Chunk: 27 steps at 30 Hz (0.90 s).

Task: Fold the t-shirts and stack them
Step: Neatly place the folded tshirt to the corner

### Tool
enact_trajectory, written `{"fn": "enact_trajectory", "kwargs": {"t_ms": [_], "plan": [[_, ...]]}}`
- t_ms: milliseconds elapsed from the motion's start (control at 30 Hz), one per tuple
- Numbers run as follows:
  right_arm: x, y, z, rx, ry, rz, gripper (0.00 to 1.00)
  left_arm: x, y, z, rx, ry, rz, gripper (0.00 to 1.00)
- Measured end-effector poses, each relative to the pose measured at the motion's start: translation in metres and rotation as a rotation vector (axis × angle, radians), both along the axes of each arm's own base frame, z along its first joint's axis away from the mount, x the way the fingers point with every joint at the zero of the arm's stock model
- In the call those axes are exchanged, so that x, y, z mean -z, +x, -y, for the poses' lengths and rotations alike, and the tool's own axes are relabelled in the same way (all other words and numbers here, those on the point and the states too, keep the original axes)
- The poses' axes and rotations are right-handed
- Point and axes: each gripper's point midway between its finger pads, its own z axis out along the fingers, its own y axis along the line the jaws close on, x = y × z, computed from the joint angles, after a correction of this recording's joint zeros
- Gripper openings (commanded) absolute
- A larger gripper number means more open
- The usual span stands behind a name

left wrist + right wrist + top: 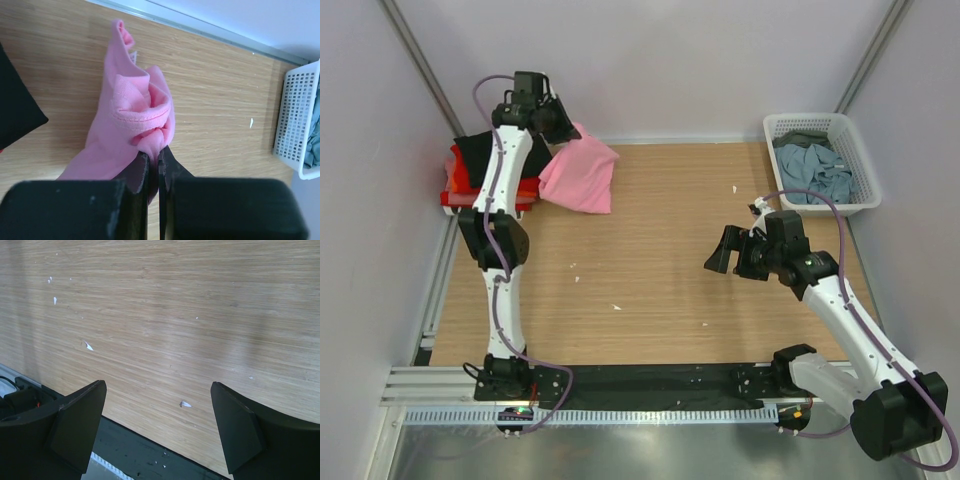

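Observation:
A bright pink t-shirt (582, 172) hangs bunched from my left gripper (563, 122) at the far left of the table. In the left wrist view my left gripper (154, 154) is shut on a fold of the pink t-shirt (130, 120). A stack with a black t-shirt (480, 152) on top of red and orange ones (460, 182) sits at the far left edge, beside the pink one; the black one also shows in the left wrist view (15, 110). My right gripper (720, 255) is open and empty over bare wood at mid right; its fingers (80, 415) stand wide apart.
A white lattice basket (852, 135) at the far right corner holds grey-blue (818, 172) and dark olive (802, 138) shirts; it also shows in the left wrist view (295, 120). Small white scraps (616, 307) lie on the wood. A black strip (650, 385) runs along the near edge.

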Motion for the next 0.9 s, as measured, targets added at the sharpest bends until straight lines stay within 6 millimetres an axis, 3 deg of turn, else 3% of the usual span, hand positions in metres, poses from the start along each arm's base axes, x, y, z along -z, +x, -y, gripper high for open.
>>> {"fn": "enact_trajectory", "kwargs": {"t_ms": [300, 500, 733, 900], "plan": [[0.0, 0.0, -0.001, -0.007, 0.006, 0.004, 0.92, -0.035, -0.001, -0.004, 0.004, 0.015, 0.084, 0.04], [-0.001, 0.0, -0.001, -0.007, 0.006, 0.005, 0.92, -0.089, -0.008, -0.017, -0.021, 0.008, 0.209, 0.11], [0.0, 0.0, -0.001, -0.007, 0.005, 0.005, 0.92, -0.16, -0.011, -0.044, -0.074, -0.005, 0.398, 0.14], [0.0, 0.0, -0.001, -0.007, 0.005, 0.005, 0.92, -0.178, -0.006, -0.076, -0.13, -0.005, 0.455, 0.15]]}}
